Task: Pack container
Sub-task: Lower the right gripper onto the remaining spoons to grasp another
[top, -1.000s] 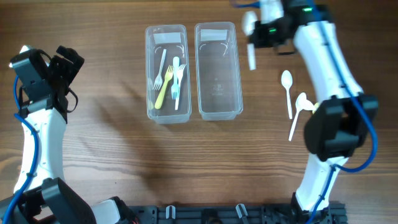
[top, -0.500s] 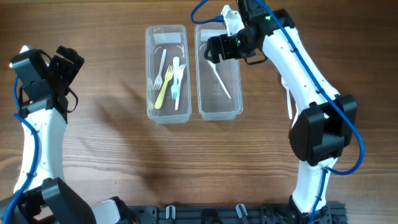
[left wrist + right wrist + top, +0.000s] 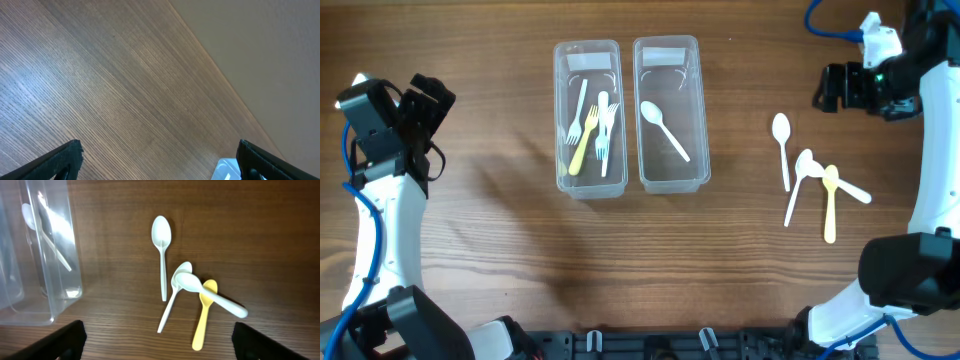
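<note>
Two clear containers stand side by side at the back of the table. The left container (image 3: pixel 588 170) holds several forks (image 3: pixel 590 125). The right container (image 3: pixel 670 170) (image 3: pixel 60 297) holds one white spoon (image 3: pixel 664 130) (image 3: pixel 47 240). On the wood to the right lie three white spoons (image 3: pixel 782 145) (image 3: pixel 162 235) and a yellow spoon (image 3: pixel 830 200) (image 3: pixel 202 317), partly crossed. My right gripper (image 3: pixel 832 88) (image 3: pixel 157 337) hovers open and empty above and behind these loose spoons. At the far left my left gripper (image 3: pixel 425 100) (image 3: pixel 157 155) is open and empty over bare wood.
A corner of the left container (image 3: pixel 225 170) shows at the bottom of the left wrist view. A black rail (image 3: pixel 700 345) runs along the table's front edge.
My right gripper brought a white spoon over the right container, opened and left it inside, then swung back right over the loose spoons. The left arm stayed still.
</note>
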You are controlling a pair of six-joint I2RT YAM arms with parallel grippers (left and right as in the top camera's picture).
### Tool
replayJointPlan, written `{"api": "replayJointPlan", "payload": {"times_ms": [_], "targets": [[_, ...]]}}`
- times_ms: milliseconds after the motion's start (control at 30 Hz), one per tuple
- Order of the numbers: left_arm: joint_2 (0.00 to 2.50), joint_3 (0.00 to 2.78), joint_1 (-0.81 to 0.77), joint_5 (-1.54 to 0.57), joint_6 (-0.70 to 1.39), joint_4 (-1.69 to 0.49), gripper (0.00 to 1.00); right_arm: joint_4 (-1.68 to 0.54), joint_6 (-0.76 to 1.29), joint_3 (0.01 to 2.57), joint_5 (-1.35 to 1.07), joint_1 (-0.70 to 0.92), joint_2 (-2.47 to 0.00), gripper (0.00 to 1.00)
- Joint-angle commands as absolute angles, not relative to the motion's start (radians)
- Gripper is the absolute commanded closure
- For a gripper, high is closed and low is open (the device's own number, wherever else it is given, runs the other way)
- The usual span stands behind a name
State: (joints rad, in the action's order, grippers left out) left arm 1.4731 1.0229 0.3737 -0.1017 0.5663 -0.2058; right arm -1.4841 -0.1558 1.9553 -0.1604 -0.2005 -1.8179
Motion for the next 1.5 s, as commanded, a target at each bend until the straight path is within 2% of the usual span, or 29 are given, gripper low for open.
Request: {"api": "replayJointPlan", "payload": {"times_ms": [0,33,233,467,700,933,1367,1467], "targets": [[1.459,1.040,0.378,-0.103,0.573,-0.204,0.00,-1.481,-0.115,1.857,-0.218,-0.200,-1.838,0.22],[1.459,1.040,0.378,-0.103,0.573,-0.204,0.00,-1.469,-0.081,1.799,-0.218,-0.199,-1.838,0.28],[1.459,1.040,0.378,-0.103,0.573,-0.204,0.00,-1.343,0.067,1.512,-0.218,-0.200,-1.838,0.50],[1.459,1.040,0.378,-0.103,0.573,-0.204,0.00,-1.237,0.126,1.360,-0.213,-0.200,-1.838,0.52],[1.459,1.040,0.378,-0.103,0.573,-0.204,0.00,-0.973,0.203,1.203,-0.187,-0.200,-1.839,0.53],[1.459,1.040,0.378,-0.103,0.573,-0.204,0.00,-0.889,0.239,1.184,-0.099,-0.200,-1.839,0.61],[1.459,1.040,0.378,-0.103,0.573,-0.204,0.00,-0.855,0.210,1.121,-0.060,-0.200,-1.842,0.60],[1.459,1.040,0.378,-0.103,0.573,-0.204,0.00,-0.809,0.210,1.072,-0.060,-0.200,-1.842,0.55]]}}
